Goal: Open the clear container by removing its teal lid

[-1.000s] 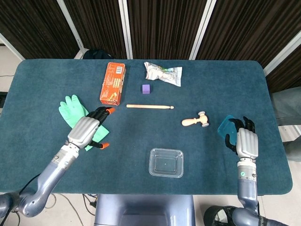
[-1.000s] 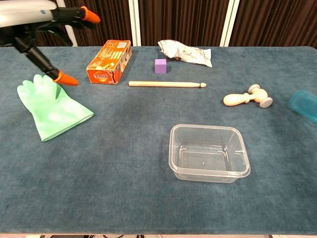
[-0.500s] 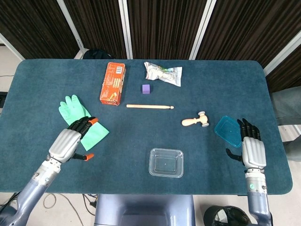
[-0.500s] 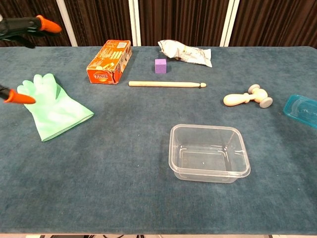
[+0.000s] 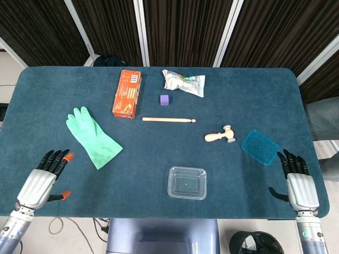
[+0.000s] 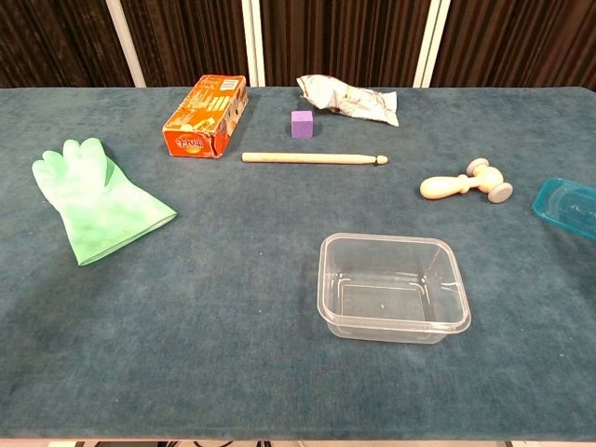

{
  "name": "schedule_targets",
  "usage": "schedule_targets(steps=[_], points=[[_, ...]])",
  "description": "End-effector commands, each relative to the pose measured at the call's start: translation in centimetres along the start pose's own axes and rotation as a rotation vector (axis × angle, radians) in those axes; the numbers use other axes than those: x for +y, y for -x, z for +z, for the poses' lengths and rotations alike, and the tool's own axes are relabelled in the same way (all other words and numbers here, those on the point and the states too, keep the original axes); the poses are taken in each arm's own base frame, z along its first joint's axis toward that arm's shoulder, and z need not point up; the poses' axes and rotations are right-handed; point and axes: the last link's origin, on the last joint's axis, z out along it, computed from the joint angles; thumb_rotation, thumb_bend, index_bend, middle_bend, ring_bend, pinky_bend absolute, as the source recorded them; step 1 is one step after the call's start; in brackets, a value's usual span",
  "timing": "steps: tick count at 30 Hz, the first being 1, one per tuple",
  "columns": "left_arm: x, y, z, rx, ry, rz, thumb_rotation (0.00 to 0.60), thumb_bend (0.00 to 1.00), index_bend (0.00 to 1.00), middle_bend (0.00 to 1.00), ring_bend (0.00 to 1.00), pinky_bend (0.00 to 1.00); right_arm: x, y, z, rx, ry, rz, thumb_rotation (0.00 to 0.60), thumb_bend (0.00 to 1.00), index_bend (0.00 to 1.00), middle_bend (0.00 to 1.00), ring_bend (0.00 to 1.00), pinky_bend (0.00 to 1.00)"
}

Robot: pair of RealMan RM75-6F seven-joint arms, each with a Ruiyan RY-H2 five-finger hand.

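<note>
So the blue-green cloth table (image 5: 159, 153) fills most of both views; biggest thing lying on it is the green rubber glove (image 5: 92, 137), flat on the left side, fingers pointing toward the far edge. Next down is the orange carton (image 5: 127, 93) at the far left of centre, lying on its side; the crinkled silver snack packet (image 5: 183, 82) sits to its right near the far edge.

The clear container (image 5: 187, 182) sits near the front edge, about the middle, upright and uncovered; nothing inside it that I can see. Its teal lid (image 5: 259, 147) lies flat on the table well off to the right, apart from the container and touching neither hand.

Both hands only show in the head view, down at the bottom corners: the left hand (image 5: 39, 182) at the front left, fingers spread and holding nothing, orange fingertips visible; the right hand (image 5: 299, 185) at the front right, fingers also spread and empty, just in front of the lid.

Smaller stuff: a wooden drumstick (image 5: 168, 120) lying crosswise mid-table; a small wooden mallet (image 5: 220, 136) between the drumstick and the lid; 1 tiny purple cube (image 5: 164, 100) between carton and packet.
</note>
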Motion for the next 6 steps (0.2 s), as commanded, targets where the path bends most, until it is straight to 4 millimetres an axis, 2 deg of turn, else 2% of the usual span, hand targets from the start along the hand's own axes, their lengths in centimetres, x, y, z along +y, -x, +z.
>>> schedule_targets(steps=[1,6], points=[[-0.48,0.24,-0.45,0.016,-0.013,0.006,0.600,0.00,0.00,0.00,0.00,0.00,-0.02,-0.13,-0.22,0.021,0.010,0.011,0.600,0.24,0.00,0.00,0.00,0.00],[-0.62,0.19,-0.25,0.048,-0.018,0.004,0.600,0.00,0.00,0.00,0.00,0.00,0.05,-0.07,-0.18,0.030,0.003,0.005,0.600,0.24,0.00,0.00,0.00,0.00]])
